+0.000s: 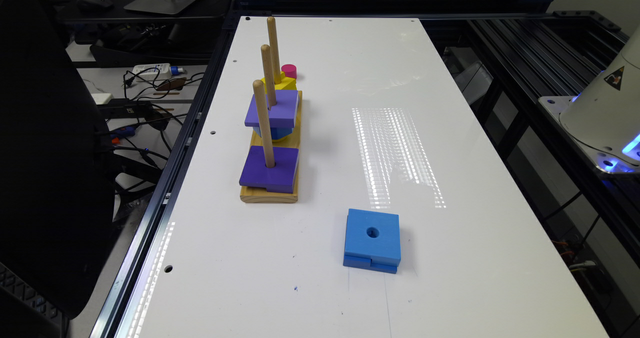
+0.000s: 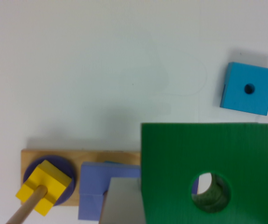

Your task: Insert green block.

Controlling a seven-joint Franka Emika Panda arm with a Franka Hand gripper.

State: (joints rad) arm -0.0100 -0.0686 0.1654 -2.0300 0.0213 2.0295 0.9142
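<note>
Closest to the wrist camera, the flat square green block with a round centre hole (image 2: 208, 172) fills much of the view, held up off the table with its broad face level and the hole's axis vertical, which is the attitude a peg needs. Being square it has no real long axis; its edges run roughly parallel to the base below. A grey finger (image 2: 122, 200) shows against one edge of the block, so the gripper appears clamped on it (the other finger is hidden).

Below it lies the pale wooden peg base (image 2: 77, 155), carrying a light purple square block (image 2: 96, 184) and a yellow square block (image 2: 45, 186) threaded on a wooden peg (image 2: 28, 207). I judge the hole is not yet over any of the base's pegs.

Farther off on the white table (image 1: 350, 68) sits a blue square block with a hole (image 2: 248, 88), well apart and irrelevant
</note>
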